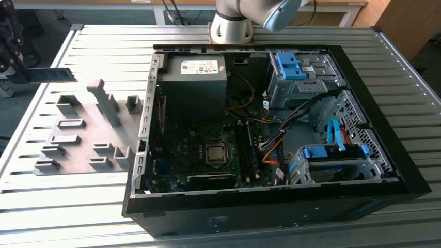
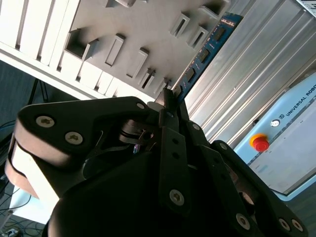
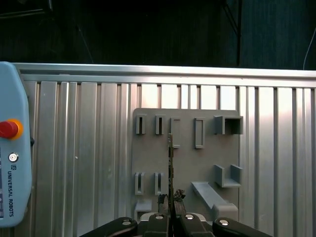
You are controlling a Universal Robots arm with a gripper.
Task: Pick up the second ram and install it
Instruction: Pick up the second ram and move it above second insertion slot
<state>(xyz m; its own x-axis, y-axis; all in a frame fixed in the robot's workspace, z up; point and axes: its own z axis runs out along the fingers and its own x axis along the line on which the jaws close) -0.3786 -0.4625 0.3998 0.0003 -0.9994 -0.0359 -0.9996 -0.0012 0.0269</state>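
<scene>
**Ram in the grip, well apart from the case**

The ribbed aluminium desk point(image 1: 386, 67) carries the open black computer case point(image 1: 276, 212), its dark motherboard point(image 1: 179, 150) bare. On the exterior view's left lies the flat grey fixture plate point(image 1: 82, 139), studded with blocky slots. At that side hangs the black gripper point(image 2: 170, 101), fingers point(image 2: 174, 148) pinched tight around the middle of the second ram point(image 2: 205, 52). It's a thin blue-green board with dark chips in a row, jutting straight out near the plate.

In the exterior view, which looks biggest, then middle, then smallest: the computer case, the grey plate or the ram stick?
1. computer case, by far the largest
2. grey plate
3. second ram, clearly the smallest
</scene>
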